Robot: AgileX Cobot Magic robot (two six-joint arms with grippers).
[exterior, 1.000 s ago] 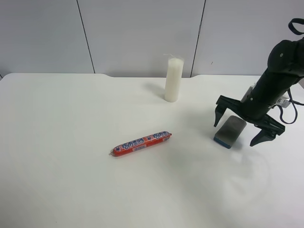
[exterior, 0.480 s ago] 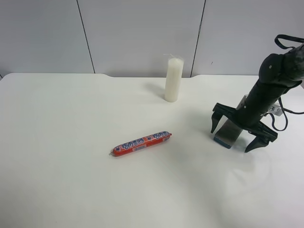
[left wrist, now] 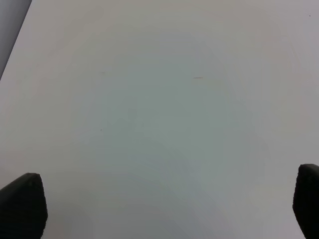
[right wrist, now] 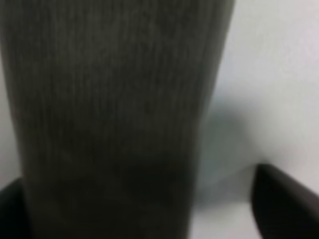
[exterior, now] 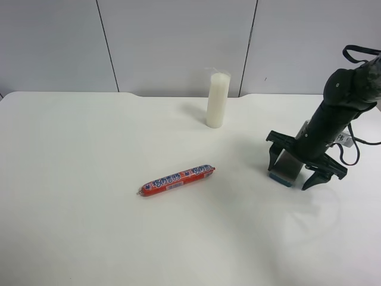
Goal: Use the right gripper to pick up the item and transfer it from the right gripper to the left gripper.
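Observation:
The item [exterior: 286, 166], a flat block with a dark grey felt top and a blue base, lies on the white table [exterior: 89, 226] at the right. My right gripper [exterior: 289, 177] is down over it, open, with one finger on each side. In the right wrist view the grey felt top [right wrist: 114, 114] fills the picture close up, and a gap shows between it and one fingertip [right wrist: 289, 199]. My left gripper [left wrist: 164, 206] is open and empty over bare table. It does not show in the exterior high view.
A red printed sausage stick [exterior: 177, 180] lies near the table's middle. A tall white candle [exterior: 218, 100] stands at the back, near the grey wall panels. The table's back edge runs just behind the candle.
My right gripper has come down around the item and its fingers have drawn a little closer together. The item, the sausage stick and the candle have not moved.

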